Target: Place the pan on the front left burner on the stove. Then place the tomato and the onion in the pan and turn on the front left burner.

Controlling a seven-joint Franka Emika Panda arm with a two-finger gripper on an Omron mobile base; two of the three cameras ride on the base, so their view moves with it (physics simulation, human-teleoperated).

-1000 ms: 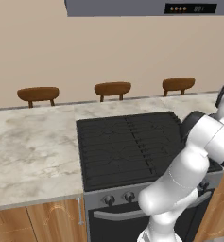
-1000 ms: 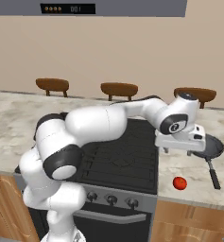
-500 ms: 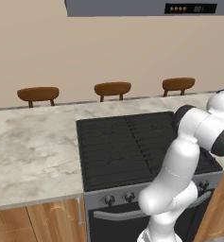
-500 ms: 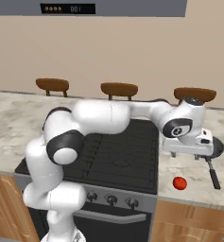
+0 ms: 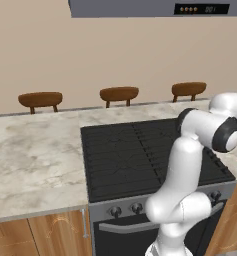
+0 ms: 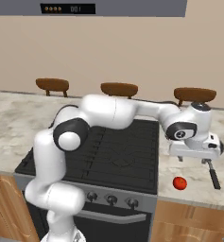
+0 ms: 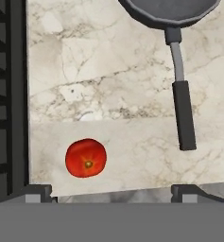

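The dark grey pan (image 7: 168, 12) lies on the marble counter right of the stove (image 5: 125, 150), its long handle (image 7: 182, 104) pointing toward the counter's front edge. The glossy red tomato (image 7: 86, 158) rests near that edge, between the stove's side and the handle; it also shows as the tomato (image 6: 179, 183). My gripper (image 7: 112, 193) hovers open above the counter with nothing between its fingers, the tomato to one side and the handle to the other. In the right base view the hand hides most of the pan, leaving its handle (image 6: 212, 174) showing. The front left burner (image 5: 115, 172) is bare. The onion is out of view.
Marble counter (image 5: 35, 160) runs left of the stove, with three wooden stool backs (image 5: 119, 93) behind it. Knobs (image 6: 112, 199) and an oven handle line the steel front. A range hood (image 5: 155, 7) hangs overhead. My arm stretches across the stove's right side.
My arm has swung farther right, carrying the hand past the stove's edge to above the pan's handle. The jaws stayed open; pan and tomato have not moved.
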